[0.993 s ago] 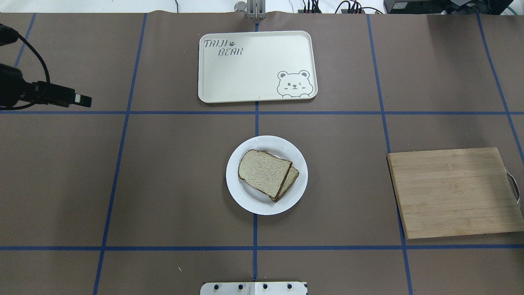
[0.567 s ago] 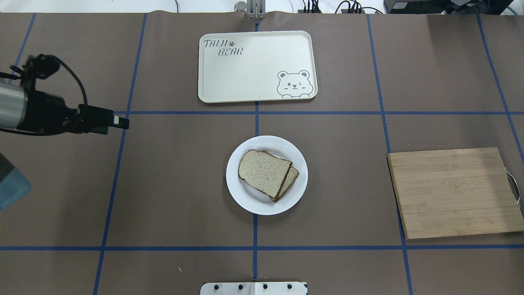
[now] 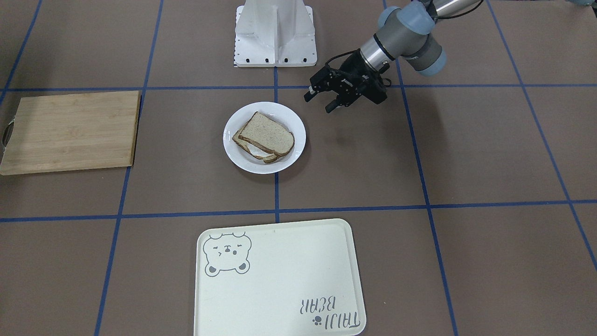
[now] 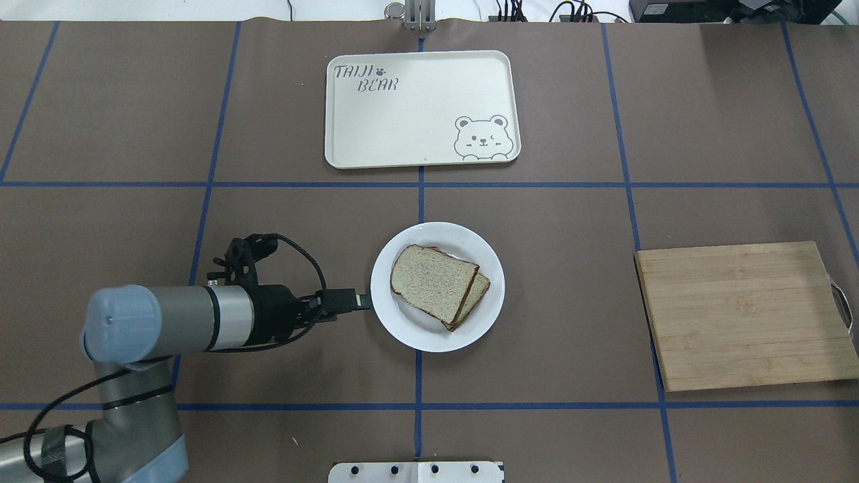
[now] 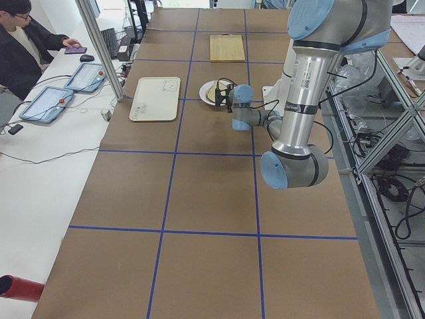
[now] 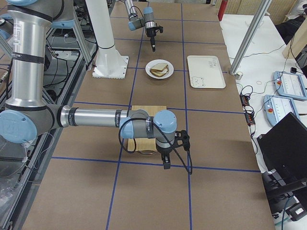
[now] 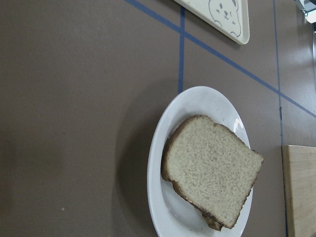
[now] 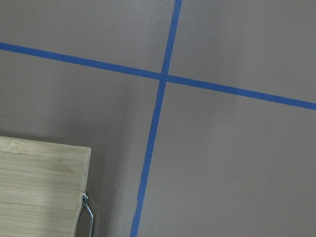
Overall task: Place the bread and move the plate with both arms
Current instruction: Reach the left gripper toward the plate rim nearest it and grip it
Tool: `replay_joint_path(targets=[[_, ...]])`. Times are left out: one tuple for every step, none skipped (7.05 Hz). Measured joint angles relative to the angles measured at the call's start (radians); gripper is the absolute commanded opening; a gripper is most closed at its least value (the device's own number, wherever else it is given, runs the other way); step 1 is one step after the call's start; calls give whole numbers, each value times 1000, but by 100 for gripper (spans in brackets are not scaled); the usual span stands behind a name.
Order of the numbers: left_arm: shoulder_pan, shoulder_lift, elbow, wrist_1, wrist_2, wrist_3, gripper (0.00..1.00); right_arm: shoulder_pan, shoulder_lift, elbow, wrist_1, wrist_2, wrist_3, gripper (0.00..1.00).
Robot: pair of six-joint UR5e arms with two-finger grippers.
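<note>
The bread (image 4: 433, 282) is a plain slice lying on top of a second slice on the round white plate (image 4: 402, 332) at the table's middle. It also shows in the front view (image 3: 268, 133) and the left wrist view (image 7: 212, 170). A bit of white shows between the slices in the front view. My left gripper (image 4: 362, 300) is open and empty, just off the plate's left rim, and also shows in the front view (image 3: 318, 102). My right gripper (image 6: 166, 165) shows only in the right side view, beyond the cutting board's handle end, and it is open.
A cream tray with a bear drawing (image 4: 416, 107) lies beyond the plate, at the far side of the table. A wooden cutting board (image 4: 745, 315) with a metal handle lies at the right. Blue tape lines cross the brown table cover.
My left arm has swung in from the table's left edge, rightward and toward the robot, up to the plate's left rim. Plate and bread have not moved.
</note>
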Motion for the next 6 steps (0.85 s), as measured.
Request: replay_joint_path(targets=[[22,-32,36,-2,32,-18,69,0,1,0,0,4,4,100],[31,-54,64,-4,44,-27,67,0,1,0,0,7,6,100],[35,-75,92,-7,47,-32,67,0,1,-1,0,8,8,100],[37,-93,114,-9,48,-53,67,0,0,-1,0,8,8,100],[37,-101,124,-9,48,-95,67,0,0,-1,0,8,9,100],[38,-104,129,-8,49,-129,67,0,0,-2,0,8,9,100]])
